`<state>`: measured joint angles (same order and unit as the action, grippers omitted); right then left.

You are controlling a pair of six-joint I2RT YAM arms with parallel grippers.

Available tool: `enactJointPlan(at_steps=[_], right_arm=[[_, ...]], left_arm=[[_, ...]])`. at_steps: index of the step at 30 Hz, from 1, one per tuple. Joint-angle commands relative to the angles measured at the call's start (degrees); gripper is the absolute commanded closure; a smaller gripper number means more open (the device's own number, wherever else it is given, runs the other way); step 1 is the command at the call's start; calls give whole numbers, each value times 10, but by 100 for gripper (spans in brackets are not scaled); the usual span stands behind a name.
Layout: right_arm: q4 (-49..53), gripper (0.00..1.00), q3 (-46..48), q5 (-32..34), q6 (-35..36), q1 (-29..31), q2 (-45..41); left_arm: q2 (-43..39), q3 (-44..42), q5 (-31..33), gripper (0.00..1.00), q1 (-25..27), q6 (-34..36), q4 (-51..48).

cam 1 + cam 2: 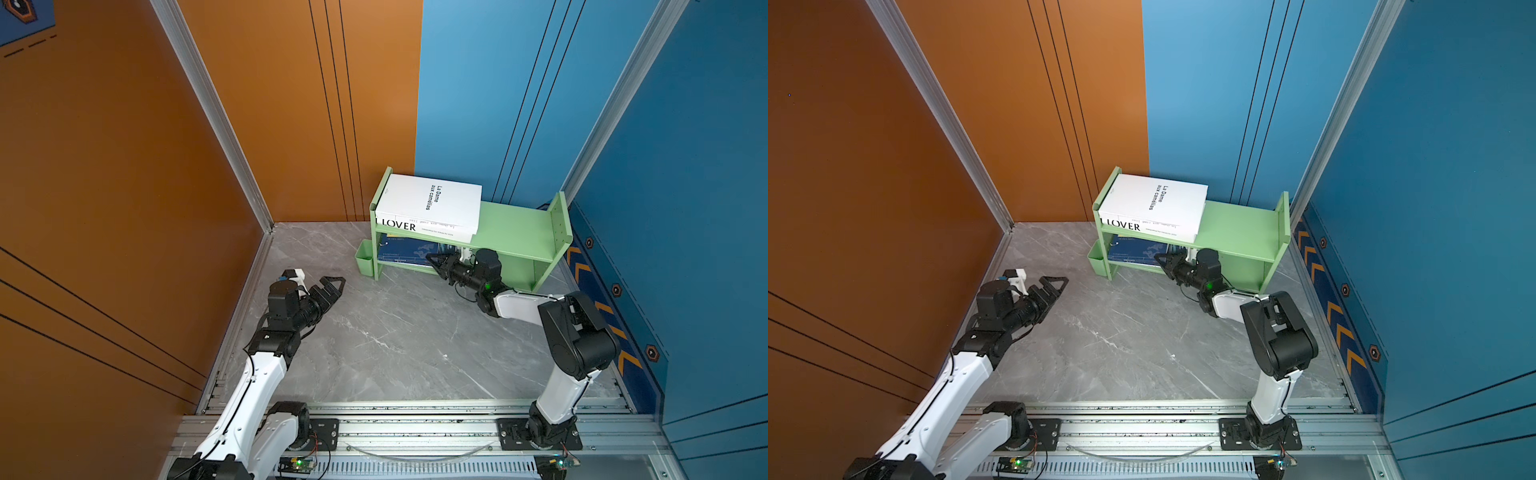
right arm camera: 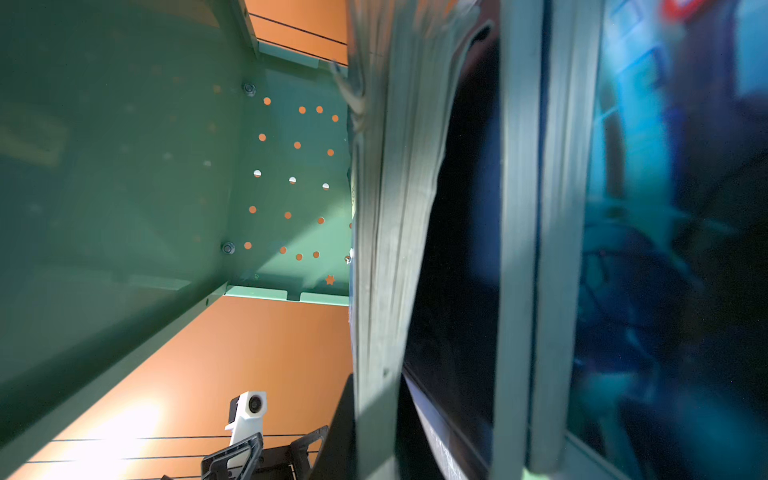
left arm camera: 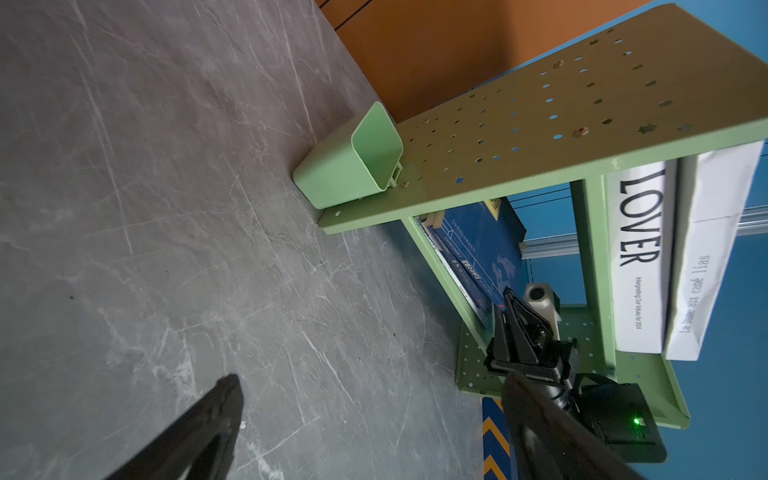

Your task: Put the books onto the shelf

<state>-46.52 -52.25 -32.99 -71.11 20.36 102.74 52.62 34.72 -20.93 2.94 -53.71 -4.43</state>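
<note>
The light-green shelf (image 1: 519,232) (image 1: 1241,232) stands at the back of the table against the walls. Two thick white books lie stacked on its upper tier: the plain-covered one (image 1: 432,199) on the LOVER book (image 1: 399,225) (image 3: 640,249). Thin navy books (image 1: 405,249) (image 3: 478,241) lie in the lower tier. My right gripper (image 1: 436,259) (image 2: 376,386) reaches into that tier, shut on the page edge of a thin book (image 2: 374,249). A blurred teal cover (image 2: 665,249) lies beside it. My left gripper (image 1: 332,286) (image 3: 374,399) hangs open and empty over the bare table.
A little green cup (image 1: 365,257) (image 3: 353,162) hangs on the shelf's left side panel. An orange wall bounds the left and a blue wall the back and right. The grey marble tabletop (image 1: 395,332) stretches between the arms. A metal rail (image 1: 415,428) runs along the front.
</note>
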Motion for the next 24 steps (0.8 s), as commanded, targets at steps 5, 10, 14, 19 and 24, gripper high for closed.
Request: enactJointPlan(at_steps=[5, 10, 14, 19, 24], right_arm=[[11, 93, -13, 15, 20, 1, 1], [7, 94, -14, 22, 13, 0, 0], [3, 94, -16, 24, 6, -1, 2], [-13, 94, -21, 20, -6, -1, 13], [-24, 95, -23, 18, -13, -1, 20]], left_arm=[[84, 44, 67, 2, 78, 33, 25], [179, 98, 102, 2, 134, 37, 56], [232, 131, 125, 2, 159, 33, 87], [272, 159, 134, 2, 168, 22, 109], [300, 172, 136, 2, 168, 10, 126]])
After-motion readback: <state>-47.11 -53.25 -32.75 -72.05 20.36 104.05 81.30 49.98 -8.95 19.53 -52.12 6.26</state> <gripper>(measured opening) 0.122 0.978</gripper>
